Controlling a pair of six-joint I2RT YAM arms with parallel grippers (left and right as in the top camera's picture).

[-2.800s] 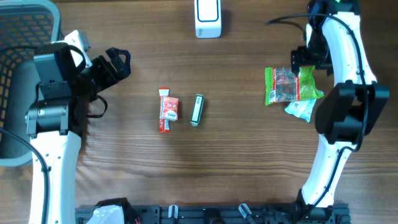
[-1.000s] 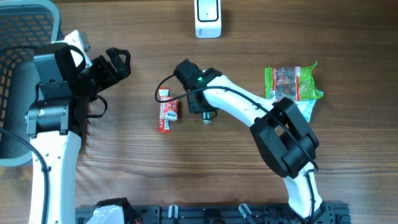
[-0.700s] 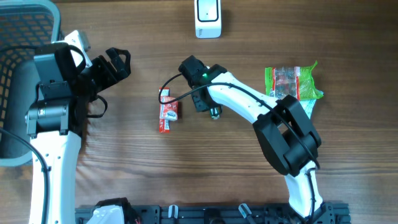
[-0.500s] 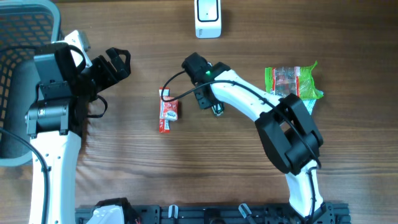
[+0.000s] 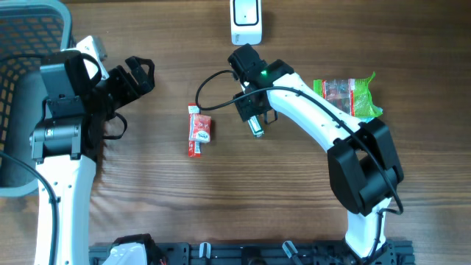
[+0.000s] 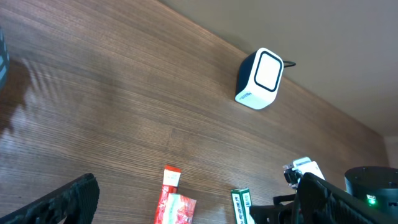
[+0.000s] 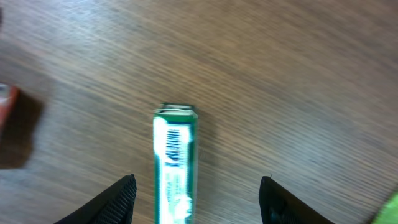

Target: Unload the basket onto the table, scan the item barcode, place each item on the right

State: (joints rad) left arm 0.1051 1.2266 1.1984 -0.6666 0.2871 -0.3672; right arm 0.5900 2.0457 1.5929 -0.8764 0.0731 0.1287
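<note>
Drifting toward the scanner since a second ago, narrowing the right gripper to part open, leaving the green stick loose on the bench between its fingers, barcode up; holding the left gripper wide.

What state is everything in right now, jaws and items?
Green stick pack: flat on the table, barcode up.
Right gripper: jaws part open, straddling that pack without touching.
Left gripper: jaws open, empty.
Red snack packet: flat, untouched.
Green candy bag: flat, untouched.
Scanner: standing, nothing at its window.
</note>
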